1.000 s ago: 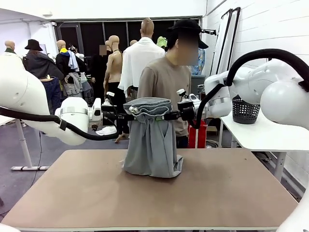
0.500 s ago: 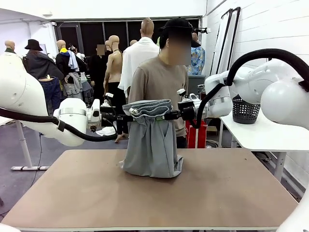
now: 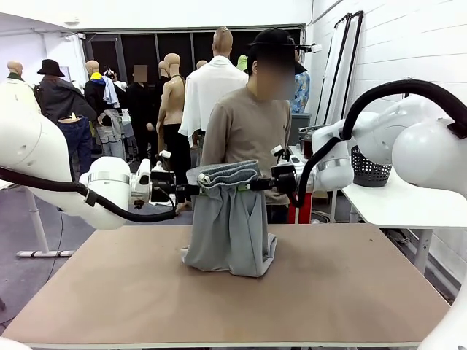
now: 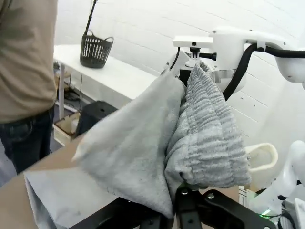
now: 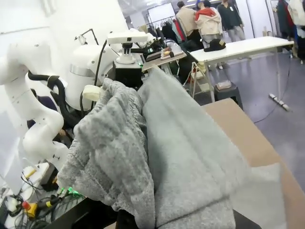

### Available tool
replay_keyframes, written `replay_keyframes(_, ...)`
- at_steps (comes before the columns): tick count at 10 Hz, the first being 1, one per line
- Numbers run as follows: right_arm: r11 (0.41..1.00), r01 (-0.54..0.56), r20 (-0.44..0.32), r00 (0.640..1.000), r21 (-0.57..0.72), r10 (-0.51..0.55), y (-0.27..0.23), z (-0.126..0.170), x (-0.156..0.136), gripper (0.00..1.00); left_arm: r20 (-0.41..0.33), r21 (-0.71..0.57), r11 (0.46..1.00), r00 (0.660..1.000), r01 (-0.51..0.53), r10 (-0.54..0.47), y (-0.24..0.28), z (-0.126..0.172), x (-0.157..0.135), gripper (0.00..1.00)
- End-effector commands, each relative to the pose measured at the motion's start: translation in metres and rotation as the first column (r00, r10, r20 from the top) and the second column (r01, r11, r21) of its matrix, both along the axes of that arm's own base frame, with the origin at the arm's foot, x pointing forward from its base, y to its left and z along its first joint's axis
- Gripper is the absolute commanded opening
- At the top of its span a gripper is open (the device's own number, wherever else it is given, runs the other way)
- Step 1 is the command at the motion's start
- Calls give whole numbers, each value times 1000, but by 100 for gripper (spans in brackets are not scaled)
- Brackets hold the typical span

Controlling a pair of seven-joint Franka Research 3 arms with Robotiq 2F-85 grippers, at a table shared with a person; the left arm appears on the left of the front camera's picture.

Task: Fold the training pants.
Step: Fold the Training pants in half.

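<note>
Held up over the middle of the tabletop (image 3: 350, 292), toward its far edge: the training pants (image 3: 230, 230), light grey jersey, hanging by the gathered waistband (image 3: 228, 172). Left gripper (image 3: 195, 188) pinched shut on the waistband's left end, right gripper (image 3: 252, 185) pinched shut on its right end; band stretched roughly level between the two, sagging a little in the middle. Legs dropping straight down, lower part bunched and resting on the tabletop, the bottom curling slightly toward the near edge. Person (image 3: 248, 131) standing just behind the far edge, close behind the garment.

From the left wrist: ribbed waistband (image 4: 205, 129) bulging out of the closed jaws, smoother leg fabric (image 4: 128, 152) falling away beside it toward the board. From the right wrist: same ribbed bunch (image 5: 112, 157) next to the smooth panel (image 5: 190, 152), draped down onto the tabletop.

Handling, as a judgement: soft, limp, light cloth with no stiffness, likely to follow any motion and to fold wherever unsupported. Not fragile, not slippery against green pads; thick elastic gives the firmest purchase, so waistband corners look like the right hold. Thin leg cloth probably prone to slipping or bunching if taken singly. Lowering evenly with both ends level should lay it flat; uneven lowering risks twisted legs and creases.
</note>
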State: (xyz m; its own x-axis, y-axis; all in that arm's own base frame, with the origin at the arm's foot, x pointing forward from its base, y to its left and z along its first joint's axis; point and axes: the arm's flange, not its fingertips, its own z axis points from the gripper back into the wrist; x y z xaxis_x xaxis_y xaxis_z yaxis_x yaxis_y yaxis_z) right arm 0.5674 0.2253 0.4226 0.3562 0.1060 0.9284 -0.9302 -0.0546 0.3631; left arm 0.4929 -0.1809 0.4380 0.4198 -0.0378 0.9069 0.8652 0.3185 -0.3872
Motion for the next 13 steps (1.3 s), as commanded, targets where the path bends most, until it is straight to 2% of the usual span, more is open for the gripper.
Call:
replay_keyframes(1, 998, 44, -72, 997, 48, -41, 5, -10, -15, 0, -115, 7, 1000, 993, -2, 3, 1, -8, -18, 0)
replay_keyframes(6, 998, 39, -211, 977, 52, -27, 18, -58, -53, 0, -297, -39, 999, 954, 28, -38, 4, -38, -57, 0)
replay_keyframes(8, 996, 71, -253, 966, 52, -56, 11, -75, -56, 0, -389, -26, 999, 920, 39, -46, 11, -44, -64, 0)
replay_keyframes(10, 991, 129, -275, 955, 43, -112, -1, -86, -39, 0, -432, 7, 1000, 902, 25, -19, 18, -55, -41, 0)
replay_keyframes(11, 986, 159, -311, 941, 54, -135, -9, -93, -30, 0, -469, 5, 1000, 883, 16, -11, 23, -64, -25, 0)
replay_keyframes(13, 976, 190, -418, 899, 107, -130, -20, -106, -18, 0, -571, -23, 1000, 821, -10, -5, 32, -85, 1, 0)
